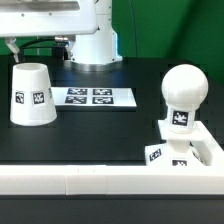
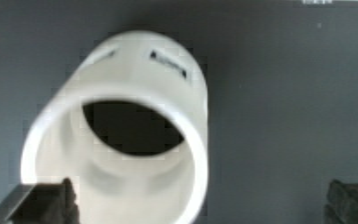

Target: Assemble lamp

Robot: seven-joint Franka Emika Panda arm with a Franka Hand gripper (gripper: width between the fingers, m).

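Observation:
The white conical shade (image 1: 32, 95) stands on the dark table at the exterior view's left, narrow end up, with a tag on its side. In the wrist view the shade (image 2: 131, 120) fills the left half, and its dark top hole shows. My gripper (image 2: 199, 205) is open above it; one dark finger (image 2: 44, 205) is beside the shade's rim and the other (image 2: 350, 203) is far off over bare table. It holds nothing. Only a bit of the gripper (image 1: 10, 47) shows in the exterior view. The round bulb (image 1: 185, 92) stands upright on the square base (image 1: 190, 140) at the right.
The marker board (image 1: 100, 97) lies flat between the shade and the bulb. A long white rail (image 1: 90, 180) runs along the front and turns back at the right, beside the base. The arm's white pedestal (image 1: 95, 40) stands at the back.

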